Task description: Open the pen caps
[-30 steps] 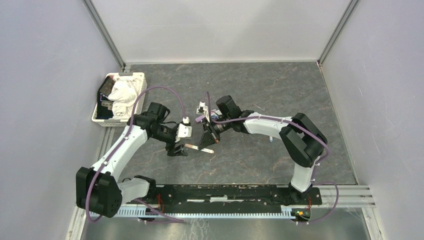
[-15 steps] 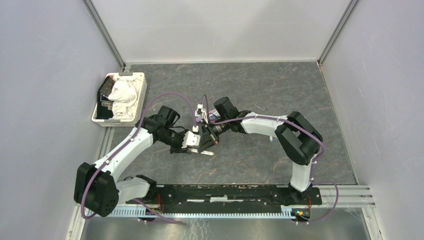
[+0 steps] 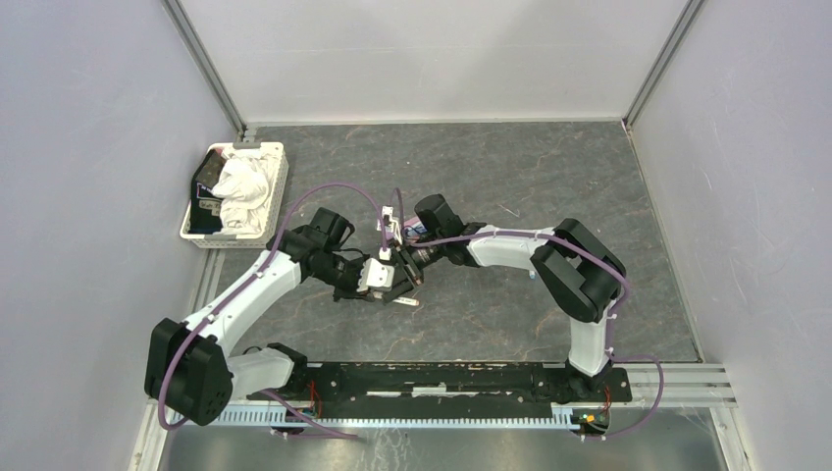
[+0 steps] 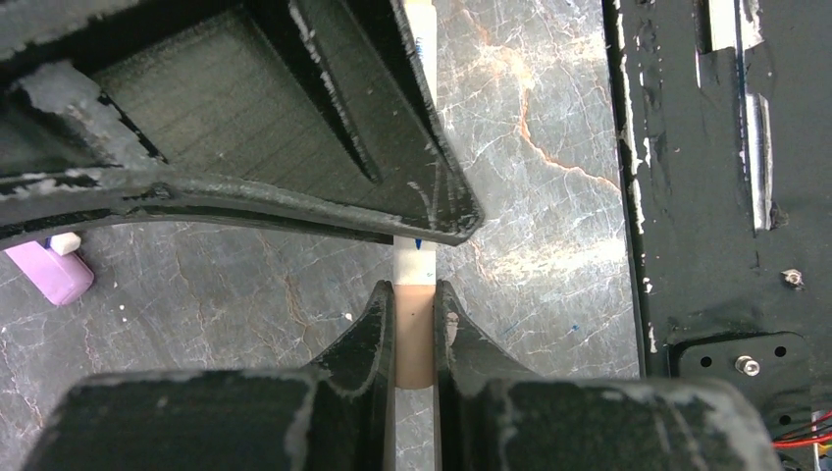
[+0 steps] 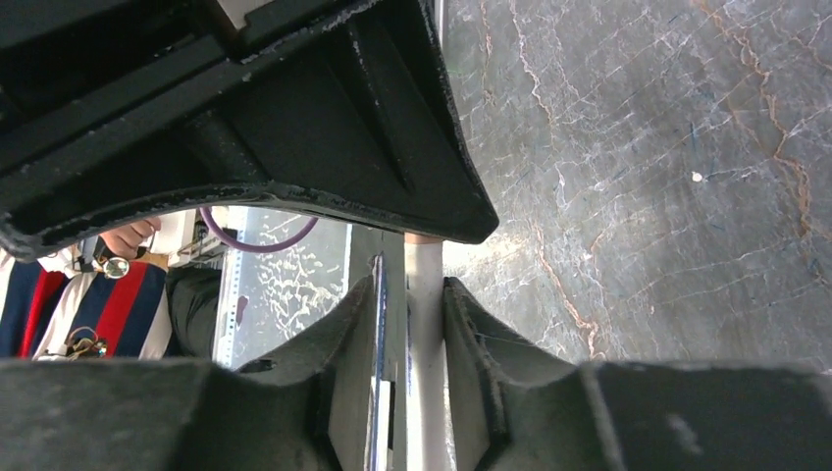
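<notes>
A white pen hangs just above the table between my two grippers, which meet nose to nose at mid table. In the left wrist view my left gripper (image 4: pixel 415 289) is shut on the pen's tan cap (image 4: pixel 415 339). The white barrel (image 4: pixel 416 260) runs on under the right gripper's black fingers (image 4: pixel 432 196). In the right wrist view my right gripper (image 5: pixel 410 285) stands slightly open around the barrel (image 5: pixel 424 324). The barrel rests against one finger, with a thin gap at the other. From above, the left gripper (image 3: pixel 386 279) and right gripper (image 3: pixel 402 273) hide most of the pen.
A loose pink cap (image 4: pixel 51 275) lies on the marble table left of the pen. A white basket (image 3: pixel 257 147) holding a cloth stands at the back left. The black base rail (image 3: pixel 442 378) runs along the near edge. Grey walls enclose the table.
My left gripper moved right to the pen and shut on its tan cap. The right gripper, shut on the barrel before, has eased its jaws apart.
</notes>
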{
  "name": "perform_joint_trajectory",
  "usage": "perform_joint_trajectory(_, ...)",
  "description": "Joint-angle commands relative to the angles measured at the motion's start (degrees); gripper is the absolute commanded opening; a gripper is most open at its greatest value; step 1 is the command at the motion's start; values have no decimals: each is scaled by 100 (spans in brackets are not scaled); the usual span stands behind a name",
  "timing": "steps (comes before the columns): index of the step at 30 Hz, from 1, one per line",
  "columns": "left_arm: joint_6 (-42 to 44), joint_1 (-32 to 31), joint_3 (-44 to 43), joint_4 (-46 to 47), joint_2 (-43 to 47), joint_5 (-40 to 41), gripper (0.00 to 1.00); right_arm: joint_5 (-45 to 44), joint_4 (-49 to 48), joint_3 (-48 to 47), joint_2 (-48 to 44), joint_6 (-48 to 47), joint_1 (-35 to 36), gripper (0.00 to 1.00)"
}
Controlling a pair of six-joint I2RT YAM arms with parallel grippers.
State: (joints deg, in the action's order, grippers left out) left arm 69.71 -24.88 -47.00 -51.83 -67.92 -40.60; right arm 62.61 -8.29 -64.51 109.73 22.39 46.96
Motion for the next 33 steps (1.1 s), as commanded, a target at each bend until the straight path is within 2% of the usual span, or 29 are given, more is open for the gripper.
perform_joint_trajectory(1,-324,-26,-272,46,0,-110,2,174,-524,42,4,266,23,26)
perform_joint_trajectory(3,-352,-25,-281,102,-31,-38,2,60,189,-125,-53,-333,21,18)
perform_joint_trajectory(7,-396,-21,-365,158,-95,-17,2,-16,590,-39,-253,-656,22,18)
perform_joint_trajectory(10,-411,-16,-471,179,-164,41,2,-248,1071,-26,-303,-923,12,0)
perform_joint_trajectory(16,-153,197,-884,56,-365,561,2,-506,1186,497,-724,-1072,-196,0)
perform_joint_trajectory(20,87,466,-1091,28,-402,759,2,-737,1778,706,-1011,-1525,-441,0)
perform_joint_trajectory(26,832,1584,-1291,-180,-963,694,2,-1023,2484,916,-1299,-2029,-883,0)
perform_joint_trajectory(30,662,1890,-1344,7,-1305,420,2,-1955,2741,811,-1428,-1898,-1263,0)
perform_joint_trajectory(33,79,1882,-1096,609,-1277,160,2,-3164,2481,980,-1700,-1341,-1789,0)
